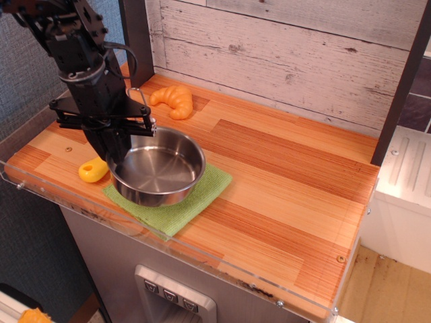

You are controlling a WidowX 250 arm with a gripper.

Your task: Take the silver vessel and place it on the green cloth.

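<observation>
Whitewashed planks back a striped wooden counter edged at front and left by a clear plastic rim. Dark posts stand at the counter's 11 o'clock and 3 o'clock corners.

Toward 8 o'clock on the counter lies the cloth, flat and light green, with one corner pointing to 3 o'clock and another to 6 o'clock. The pan sits over the cloth's upper left part, covering most of it; its polished inside faces up and shows a ring of reflected light. Whether its base rests fully on the cloth or hangs just above cannot be told. Its wire handle is not clearly visible behind the arm.

The black arm comes down from 10 o'clock, and the gripper meets the pan at its 9 o'clock rim. The fingers straddle the rim there, one seeming to reach inside the wall, apparently pinching it, though the actual contact is dark and hard to read.

Just beyond the pan at 9 o'clock, the yellow handle of a toy knife pokes out from under the gripper; its blade is hidden. A toy croissant lies well apart at 12 o'clock from the pan, near the back wall.
</observation>
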